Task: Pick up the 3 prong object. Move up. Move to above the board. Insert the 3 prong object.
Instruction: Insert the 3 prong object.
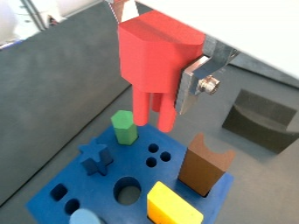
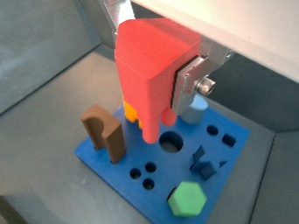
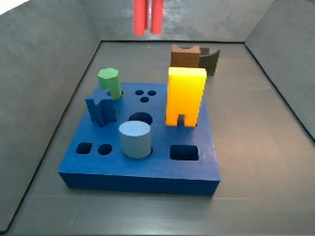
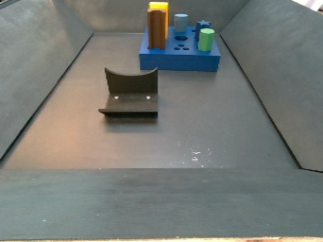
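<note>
My gripper [image 1: 158,77] is shut on the red 3 prong object [image 1: 152,52], which also shows in a wrist view [image 2: 146,74]. Its prongs [image 1: 142,109] point down and hang in the air above the blue board [image 1: 70,188]. One silver finger [image 1: 191,83] presses its side; the other finger is hidden behind it. The three small round holes [image 1: 156,155] lie below the prongs, beside the green hexagon peg [image 1: 124,127]. In a side view only the red prongs [image 3: 147,17] show, high above the far end of the board [image 3: 135,171]. The holes [image 3: 145,94] stand empty.
On the board stand a brown notched block [image 1: 205,166], a yellow arch block [image 3: 185,97], a dark blue star [image 1: 94,157] and a light blue cylinder [image 3: 134,140]. The fixture [image 4: 130,95] stands on the grey floor apart from the board [image 4: 180,57]. Grey walls enclose the bin.
</note>
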Motion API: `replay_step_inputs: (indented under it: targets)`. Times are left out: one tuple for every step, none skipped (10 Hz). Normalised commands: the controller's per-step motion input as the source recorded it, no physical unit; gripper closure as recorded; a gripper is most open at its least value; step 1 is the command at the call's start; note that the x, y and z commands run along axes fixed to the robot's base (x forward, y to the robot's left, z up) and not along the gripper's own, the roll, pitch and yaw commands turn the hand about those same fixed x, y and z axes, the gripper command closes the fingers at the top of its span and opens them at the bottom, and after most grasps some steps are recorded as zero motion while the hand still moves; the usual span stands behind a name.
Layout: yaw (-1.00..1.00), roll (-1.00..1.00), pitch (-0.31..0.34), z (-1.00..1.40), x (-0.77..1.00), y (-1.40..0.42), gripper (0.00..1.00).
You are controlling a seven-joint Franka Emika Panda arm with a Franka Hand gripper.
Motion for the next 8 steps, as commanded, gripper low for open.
replay_step_inputs:
  targets:
    - [0.23,0.03,-0.021,-0.43,0.0,0.18,1.0]
    - [0.43,0.15,-0.051,-0.54,0.01,0.0,1.0]
    - [0.51,0.22,-0.09,-0.65,0.0,0.0,1.0]
    - [0.57,0.25,-0.127,-0.67,0.0,0.0,1.0]
    - [0.61,0.25,-0.14,-0.66,-0.03,0.0,1.0]
    - [0.6,0.21,-0.159,-0.6,-0.08,0.02,1.0]
    - [0.54,0.13,-0.123,-0.51,-0.02,0.06,1.0]
    - [0.29,0.0,-0.081,-0.4,0.0,0.07,1.0]
